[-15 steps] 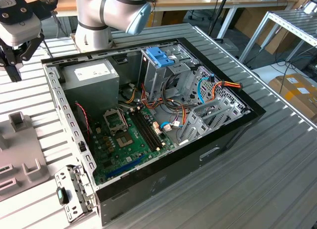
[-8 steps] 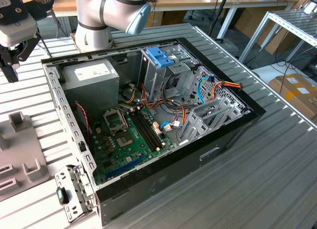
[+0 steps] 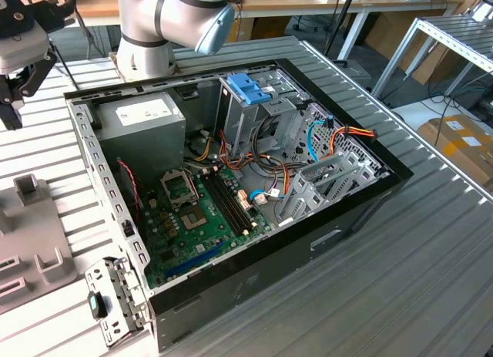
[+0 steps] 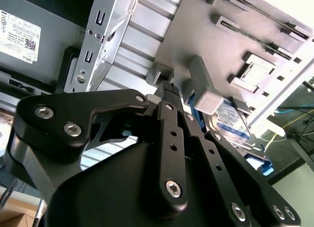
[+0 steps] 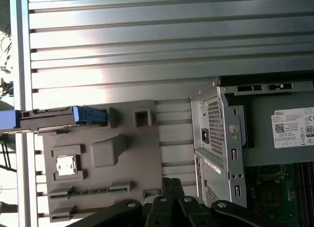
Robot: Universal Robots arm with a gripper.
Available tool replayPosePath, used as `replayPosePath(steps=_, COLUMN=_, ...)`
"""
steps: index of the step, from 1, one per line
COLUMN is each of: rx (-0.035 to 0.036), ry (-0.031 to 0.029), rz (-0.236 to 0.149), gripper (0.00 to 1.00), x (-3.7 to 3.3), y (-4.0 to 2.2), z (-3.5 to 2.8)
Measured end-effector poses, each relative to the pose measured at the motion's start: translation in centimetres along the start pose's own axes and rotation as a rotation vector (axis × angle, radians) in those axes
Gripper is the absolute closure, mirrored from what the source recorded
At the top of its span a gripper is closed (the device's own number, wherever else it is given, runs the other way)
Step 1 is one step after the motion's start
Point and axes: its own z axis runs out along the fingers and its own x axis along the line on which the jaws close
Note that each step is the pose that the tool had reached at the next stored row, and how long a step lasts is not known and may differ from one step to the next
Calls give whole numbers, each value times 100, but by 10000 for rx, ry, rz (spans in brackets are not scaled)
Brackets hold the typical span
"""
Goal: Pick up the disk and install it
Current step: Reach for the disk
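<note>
We find the black two-finger gripper (image 4: 167, 88) over the flat grey plastic fixture plate (image 5: 132, 153), which lies on the ribbed silver metal table (image 3: 400, 280) to the exterior view's left of the open black computer case (image 3: 308, 249). In both wrist views the fingertips (image 5: 171, 184) sit pressed together with no gap between them. Nothing is clamped between them, and the pads touch no part. The disk (image 4: 230, 116), a flat silver-grey metal hard drive with a white and blue label and blue plastic carrier rails, sits at the far edge of the fixture plate, outside the case and well apart from the gripper. In the first wrist view we see the disk (image 5: 49, 118) edge-on as a thin bar with a blue rail part showing at each end. In the second wrist view its labelled face shows behind a raised grey block of the plate. From these two views we judge that it stands on its edge. Inside the case, the large grey power-supply box (image 3: 142, 122) with a white sticker occupies the corner nearest the arm base. The light-blue plastic latch (image 3: 250, 87) stands on its metal cage beside the box, and the green motherboard (image 3: 192, 218) lies flat on the case floor.
</note>
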Motion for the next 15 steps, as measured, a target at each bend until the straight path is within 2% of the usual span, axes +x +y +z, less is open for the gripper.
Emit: replayPosePath(steps=15, rx=0, ry=1, rz=0, gripper=89, x=101, y=-8, z=-3)
